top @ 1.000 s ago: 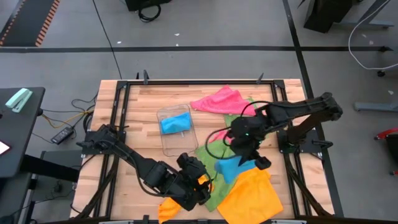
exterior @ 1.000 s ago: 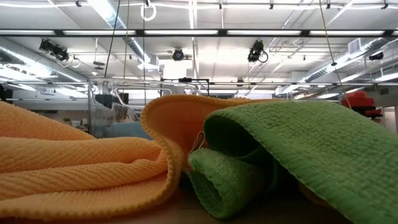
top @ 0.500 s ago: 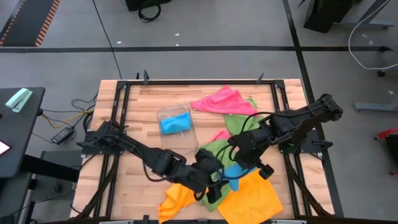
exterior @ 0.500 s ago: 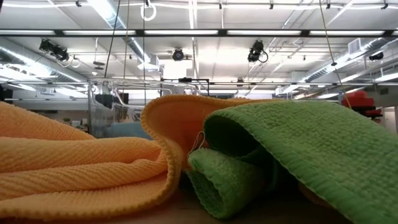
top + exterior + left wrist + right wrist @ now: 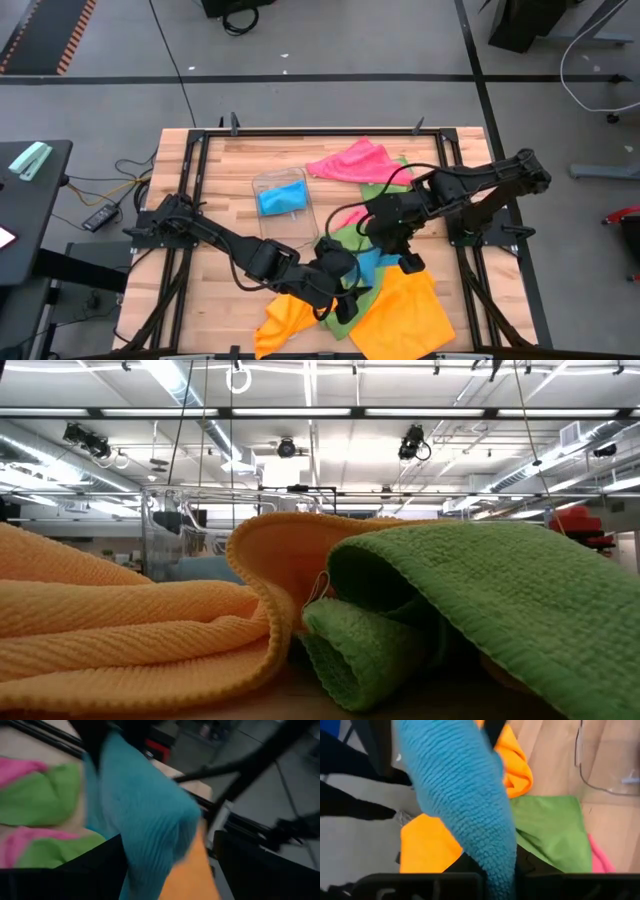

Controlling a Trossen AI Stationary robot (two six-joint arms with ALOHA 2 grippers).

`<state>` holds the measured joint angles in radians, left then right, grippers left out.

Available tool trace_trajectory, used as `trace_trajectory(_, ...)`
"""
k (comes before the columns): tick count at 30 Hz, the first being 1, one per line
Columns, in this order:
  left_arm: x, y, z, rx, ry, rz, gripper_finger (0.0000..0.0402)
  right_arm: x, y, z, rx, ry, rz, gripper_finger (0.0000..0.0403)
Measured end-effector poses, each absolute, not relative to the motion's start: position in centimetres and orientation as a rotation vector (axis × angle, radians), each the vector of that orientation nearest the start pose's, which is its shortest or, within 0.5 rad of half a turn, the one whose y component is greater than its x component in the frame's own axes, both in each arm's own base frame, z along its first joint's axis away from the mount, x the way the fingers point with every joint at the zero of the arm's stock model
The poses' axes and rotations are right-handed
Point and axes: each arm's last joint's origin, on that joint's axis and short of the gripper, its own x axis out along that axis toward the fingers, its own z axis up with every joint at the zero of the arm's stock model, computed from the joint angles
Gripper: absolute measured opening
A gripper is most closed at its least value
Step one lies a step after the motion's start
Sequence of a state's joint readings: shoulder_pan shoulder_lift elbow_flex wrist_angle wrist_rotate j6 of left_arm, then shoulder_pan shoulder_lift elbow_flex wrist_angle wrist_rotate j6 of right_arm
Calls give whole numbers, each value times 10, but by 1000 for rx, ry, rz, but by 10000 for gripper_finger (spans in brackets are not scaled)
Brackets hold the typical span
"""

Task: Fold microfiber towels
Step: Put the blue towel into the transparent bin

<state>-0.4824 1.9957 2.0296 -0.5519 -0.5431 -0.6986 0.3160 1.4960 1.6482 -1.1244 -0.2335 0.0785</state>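
1. You are working on a wooden table (image 5: pixel 220 200) with a heap of microfiber towels near the front edge. The big orange towel (image 5: pixel 405 315) lies at the front, the green towel (image 5: pixel 345 243) is beside it, and the pink towel (image 5: pixel 350 162) sits farther back.
2. Your right gripper (image 5: pixel 398 262) is clenched on one end of the blue towel (image 5: pixel 465 805), over the middle of the heap.
3. Your left gripper (image 5: pixel 345 298) has its fingers spread wide around the other end of that blue towel, high above the orange one. It is not pinching it yet.
4. If you close the left fingers now, they would grab only the blue towel.
5. If you pull too hard, the blue towel could slip out of the right fingers.
6. A small clear tray (image 5: pixel 283 205) sits behind the heap. A dragged cloth could bump it.
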Motion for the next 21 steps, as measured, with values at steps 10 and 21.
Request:
trace_trajectory(10, 408, -191, 365, -456, 386, 301, 291, 268, 110, 385, 182, 1026, 421, 36)
trace_trajectory(21, 410, -188, 366, -473, 366, 304, 291, 271, 118, 390, 263, 971, 392, 36)
